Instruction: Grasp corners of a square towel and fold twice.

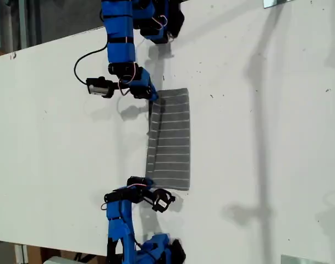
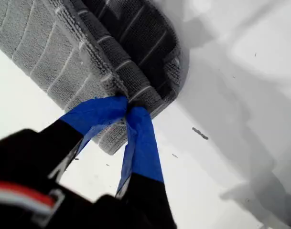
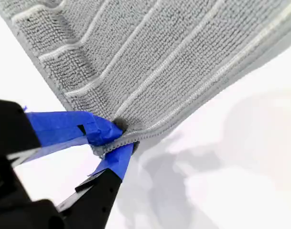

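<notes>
On the white table [image 1: 266, 165] the towel [image 1: 173, 143] lies as a long grey strip, narrower than it is long, its white stripes running across the short way. It sits near the middle of the exterior view, between the two blue arms. At the strip's end toward the exterior view's top, my first gripper [image 1: 152, 96] has its blue-taped jaws closed tight on the darker hem. The first wrist view shows the cloth there doubled, with an upper layer curling up and over into a dark, shadowed fold and a lower layer's edge lying flat on the table just beside the jaws. In the exterior view the same lifted edge reads as a dark crease along the strip's side toward that view's left. At the other end, toward the exterior view's bottom, my second gripper [image 1: 147, 184] is pinched shut on a corner [image 3: 135, 129] of the towel. The second wrist view shows that corner raised clear of the table, a soft shadow under it and the hem caught between the taped tips. The rest of the towel lies flat.
</notes>
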